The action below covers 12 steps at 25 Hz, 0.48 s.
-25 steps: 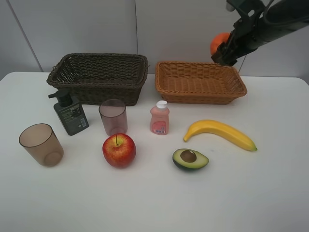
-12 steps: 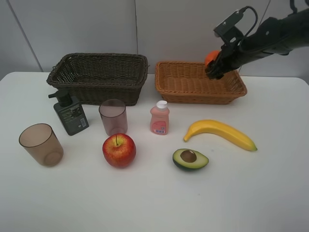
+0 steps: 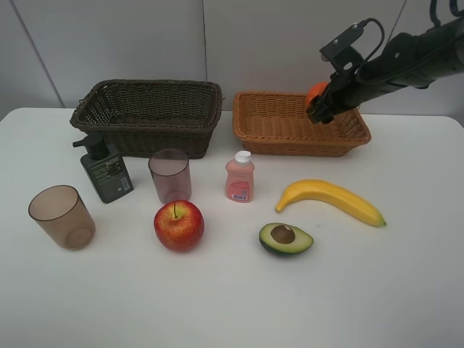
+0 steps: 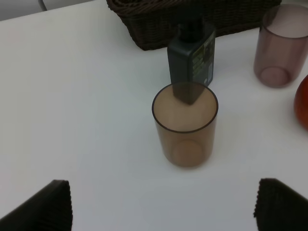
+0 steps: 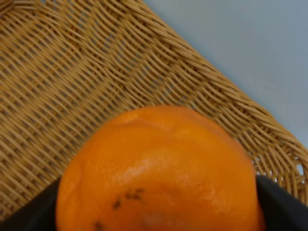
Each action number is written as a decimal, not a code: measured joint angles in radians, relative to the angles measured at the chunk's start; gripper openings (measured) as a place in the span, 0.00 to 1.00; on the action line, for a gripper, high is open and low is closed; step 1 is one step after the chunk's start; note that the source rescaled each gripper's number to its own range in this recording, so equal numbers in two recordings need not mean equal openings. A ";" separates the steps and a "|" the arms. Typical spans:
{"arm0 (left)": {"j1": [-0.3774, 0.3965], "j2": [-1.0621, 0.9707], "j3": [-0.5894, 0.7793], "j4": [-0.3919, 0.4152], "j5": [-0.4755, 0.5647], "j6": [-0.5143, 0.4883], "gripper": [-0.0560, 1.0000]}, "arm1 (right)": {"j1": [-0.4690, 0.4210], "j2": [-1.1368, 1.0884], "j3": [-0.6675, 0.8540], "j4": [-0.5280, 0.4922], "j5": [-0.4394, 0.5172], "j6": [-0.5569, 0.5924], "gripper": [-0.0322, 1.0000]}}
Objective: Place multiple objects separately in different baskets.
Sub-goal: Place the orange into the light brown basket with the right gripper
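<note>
- Lowering since a second ago, the black right gripper [image 3: 320, 110] is grasping the round orange fruit [image 3: 315, 89] over the far right corner of the shallow light-tan wicker basket [image 3: 297, 147].
- Left gripper [image 4: 163, 207] jaws are hanging released short of the translucent brownish plastic cup [image 4: 185, 126] near the white desk's [image 3: 217, 304] left edge.
</note>
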 joint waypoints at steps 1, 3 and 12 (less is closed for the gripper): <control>0.000 0.000 0.000 0.000 0.000 0.000 1.00 | 0.000 0.000 0.000 0.004 0.000 0.000 0.62; 0.000 0.000 0.000 0.000 0.000 0.000 1.00 | 0.000 0.000 -0.002 0.008 0.000 0.000 0.63; 0.000 0.000 0.000 0.000 0.000 0.000 1.00 | 0.000 0.000 -0.003 0.035 0.007 0.000 0.99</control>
